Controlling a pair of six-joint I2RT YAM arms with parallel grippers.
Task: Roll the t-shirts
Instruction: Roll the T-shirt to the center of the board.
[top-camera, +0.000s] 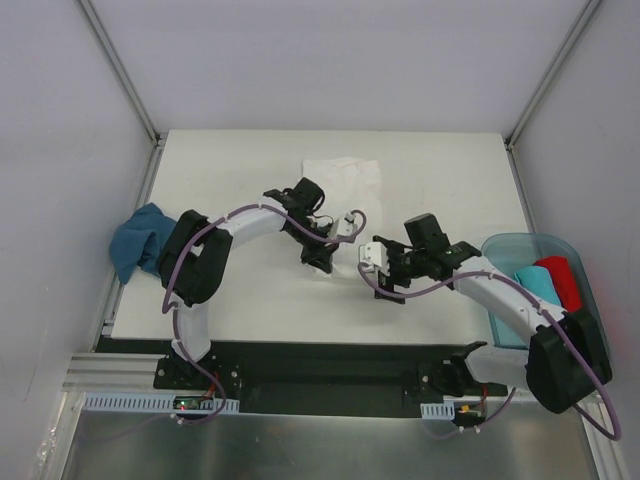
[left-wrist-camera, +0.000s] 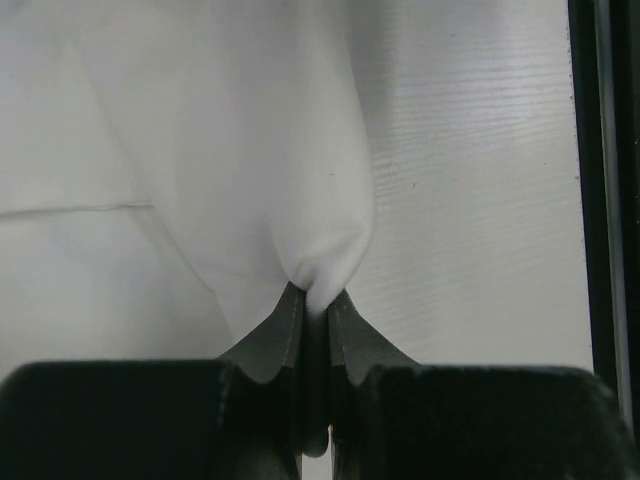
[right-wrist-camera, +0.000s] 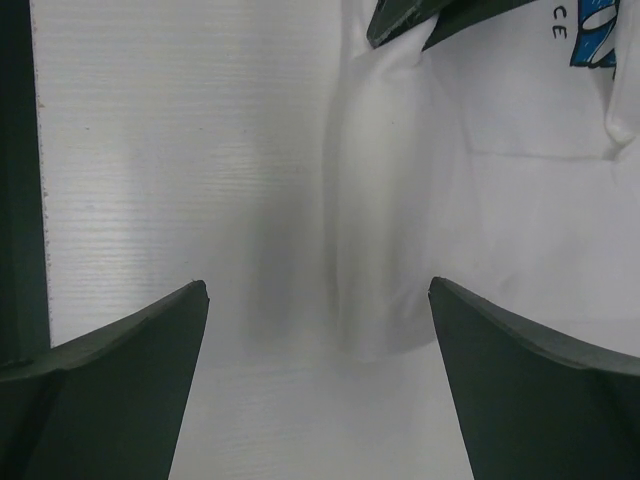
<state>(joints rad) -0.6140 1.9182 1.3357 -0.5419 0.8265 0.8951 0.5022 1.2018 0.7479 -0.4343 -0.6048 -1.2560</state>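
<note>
The white t-shirt (left-wrist-camera: 250, 150) is soft matt cloth, the table (left-wrist-camera: 480, 200) smooth with fine grain, the bin (top-camera: 500, 250) translucent plastic.

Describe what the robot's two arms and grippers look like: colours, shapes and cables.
The left arm and right arm both have white links joined by bulky black joint housings, with a purple cable looping along each. The left gripper and right gripper are dark and matte, tapering to narrow tips.

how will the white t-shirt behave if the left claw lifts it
Probably floppy: the white t-shirt bunches into soft folds where the left claw pinches it. It would likely drape and drag, since most of it lies flat on the table.
</note>
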